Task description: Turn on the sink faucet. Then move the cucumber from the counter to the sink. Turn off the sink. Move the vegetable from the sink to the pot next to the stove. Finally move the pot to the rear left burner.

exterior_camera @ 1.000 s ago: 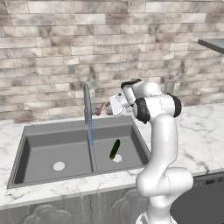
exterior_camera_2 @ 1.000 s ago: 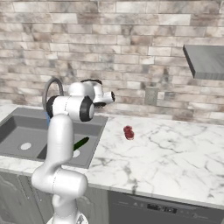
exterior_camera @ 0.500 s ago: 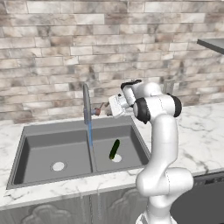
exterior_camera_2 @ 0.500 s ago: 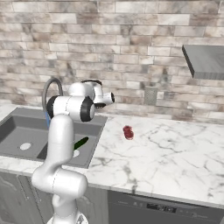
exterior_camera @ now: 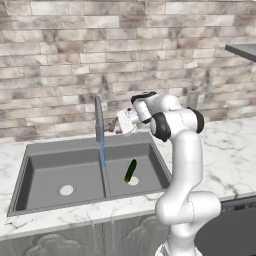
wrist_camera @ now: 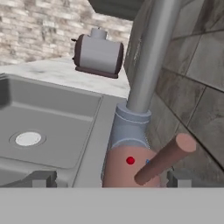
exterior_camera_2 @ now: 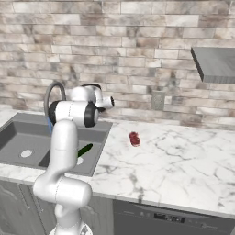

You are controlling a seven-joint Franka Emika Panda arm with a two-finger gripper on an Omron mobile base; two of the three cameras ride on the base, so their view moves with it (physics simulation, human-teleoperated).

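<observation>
The sink faucet [exterior_camera: 98, 116] rises behind the dark double sink [exterior_camera: 55, 167], and a thin blue stream of water [exterior_camera: 103, 156] falls from its spout. The cucumber [exterior_camera: 131, 170] lies in the right basin near the drain, also seen as a green cylinder [exterior_camera_2: 85, 150]. My gripper [exterior_camera: 115, 126] reaches in from the right at the faucet's base. In the hand view the gripper [wrist_camera: 111, 178] is open, its fingertips [wrist_camera: 41, 178] standing on either side of the faucet base [wrist_camera: 127, 146] and its side lever [wrist_camera: 165, 159]. Nothing is held.
The white marble counter [exterior_camera_2: 183, 160] runs to the right, with a small red object [exterior_camera_2: 134, 138] lying on it. A grey cylindrical appliance [wrist_camera: 98, 54] stands on the counter beyond the sink. A grey hood [exterior_camera_2: 215, 64] hangs at upper right.
The hand has crept slightly left toward the faucet base. The water keeps running and the cucumber has stayed in the right basin.
</observation>
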